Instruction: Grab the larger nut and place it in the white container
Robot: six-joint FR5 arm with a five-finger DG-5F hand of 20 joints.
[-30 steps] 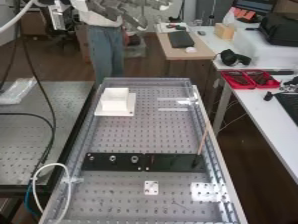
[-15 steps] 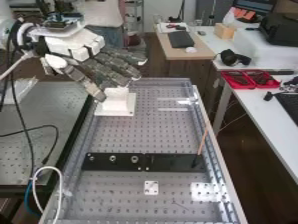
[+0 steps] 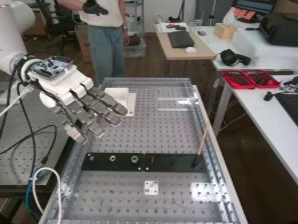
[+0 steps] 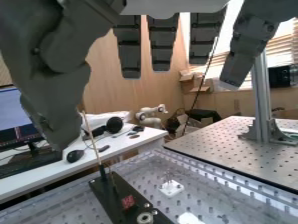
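High view, landmark: flat black bar (image 3: 174,162), laid crosswise on the perforated table (image 3: 149,204). Larger nut (image 3: 113,158): seated on the bar, between smaller nut (image 3: 91,158) and bearing (image 3: 134,158), apart from both. White container (image 3: 118,93): on the table, beyond the bar and well apart from it, partly hidden by fingers. Hand (image 3: 83,95): raised, beyond the bar's left end, opened wide, with fingers almost straight and spread; contact with the container not determinable. Thin stick (image 3: 203,138): standing at the bar's right end, slightly tilted. White square plate (image 3: 151,188): flat on the table, on the near side of the bar. Red trays (image 3: 250,79): on a side table, beyond the bar and to its right. Wrist view, same landmark: hand (image 4: 161,47) above the level of the bar, with straight fingers well apart and thumb opposite, grasp wide. Thin stick: rising from one end of the bar. Round metal part (image 4: 144,218): on the bar, identity not determinable. White square plate: flat beside the bar. Computer mouse (image 4: 75,156): on a white desk, past the stick end of the bar.
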